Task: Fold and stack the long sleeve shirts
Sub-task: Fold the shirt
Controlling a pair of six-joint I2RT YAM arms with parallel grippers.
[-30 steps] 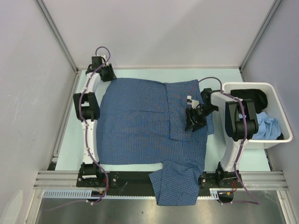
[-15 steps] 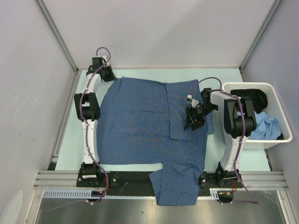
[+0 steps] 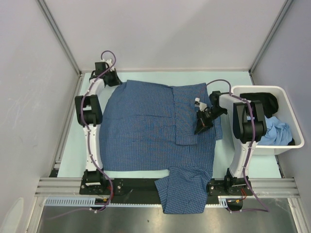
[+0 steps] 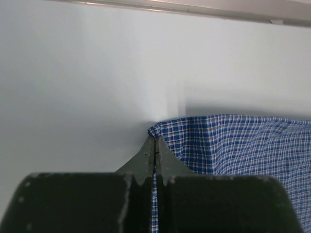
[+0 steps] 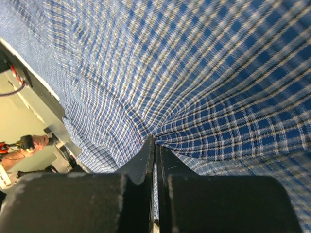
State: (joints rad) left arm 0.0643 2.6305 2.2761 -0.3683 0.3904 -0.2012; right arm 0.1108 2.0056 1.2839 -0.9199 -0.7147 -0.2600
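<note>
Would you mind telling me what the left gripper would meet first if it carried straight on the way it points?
The left gripper is shut on the checked shirt at its corner. Past that it would probably meet the bare table, then the far rail, though depth is unclear.

Overhead camera looks down; wrist cameras hug shirt point(image 3: 146, 126).
</note>
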